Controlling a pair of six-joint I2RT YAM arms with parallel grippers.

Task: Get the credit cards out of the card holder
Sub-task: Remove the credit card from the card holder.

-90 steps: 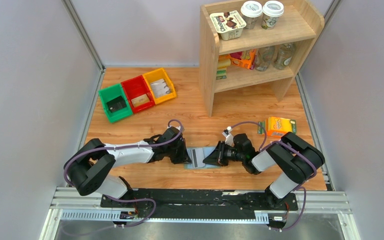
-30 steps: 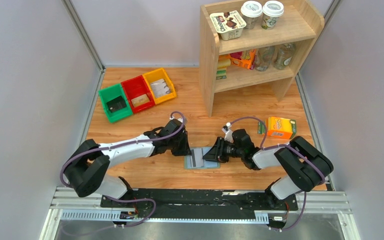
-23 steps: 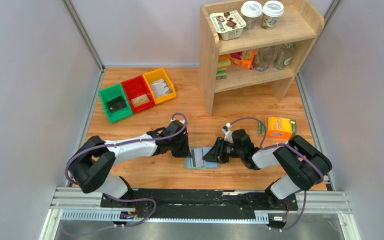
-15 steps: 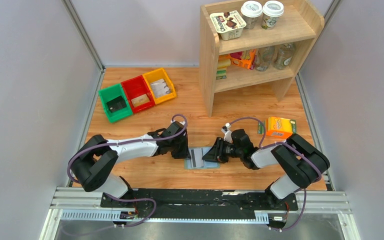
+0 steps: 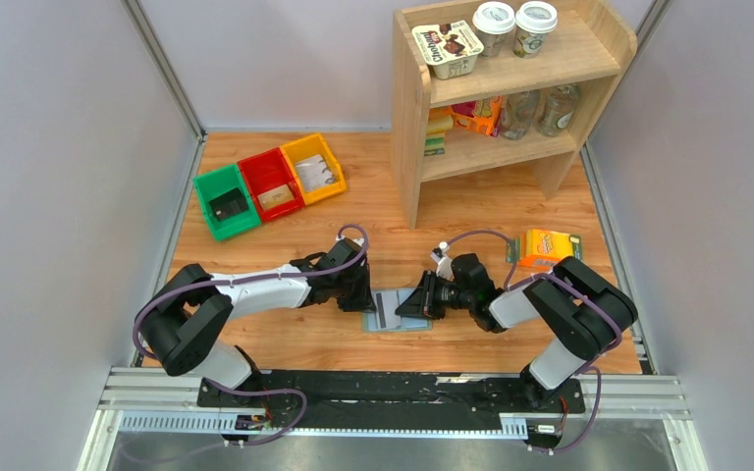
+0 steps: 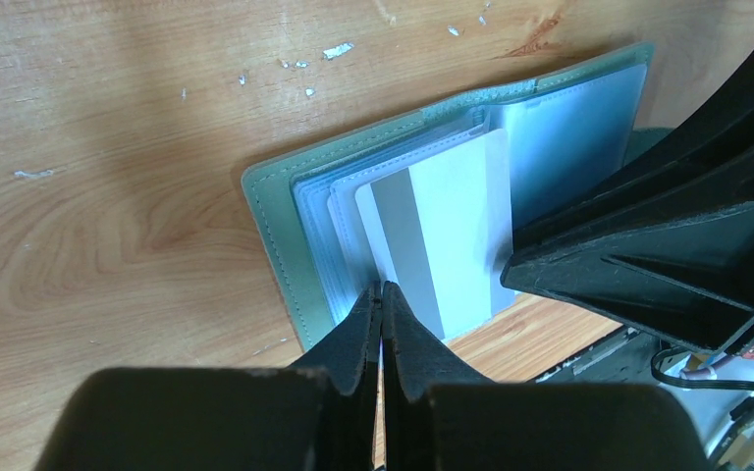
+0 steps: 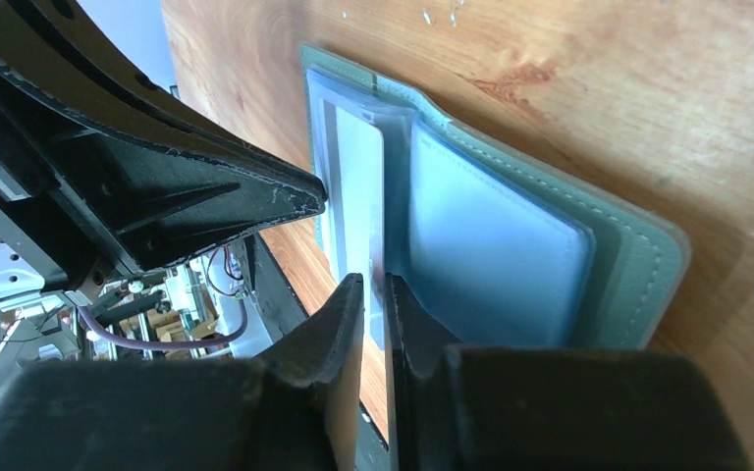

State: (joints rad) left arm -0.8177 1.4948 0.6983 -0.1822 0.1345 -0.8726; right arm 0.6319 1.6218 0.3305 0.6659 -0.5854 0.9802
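Observation:
The card holder (image 5: 400,324) lies open and flat on the wood between my two grippers. Its leaves are grey-green (image 6: 275,226) with pale blue sleeves inside. A white credit card (image 6: 452,235) with a grey stripe sticks out of the sleeves. My left gripper (image 6: 382,289) is shut, its tips on the holder's near edge at the card's corner; whether it pinches a sleeve I cannot tell. My right gripper (image 7: 375,285) points in from the right, jaws a narrow gap apart over the card's (image 7: 358,186) edge, wood showing through the gap. From above, both grippers (image 5: 363,297) (image 5: 404,302) meet over the holder.
An orange carton (image 5: 547,248) lies behind the right arm. A wooden shelf unit (image 5: 511,88) with cups, bottles and cartons stands at the back right. Green (image 5: 226,203), red (image 5: 270,184) and yellow (image 5: 314,169) bins sit at the back left.
The right gripper stays over the holder. The left gripper stays on the holder's left edge, and the holder has not visibly moved over the last second.

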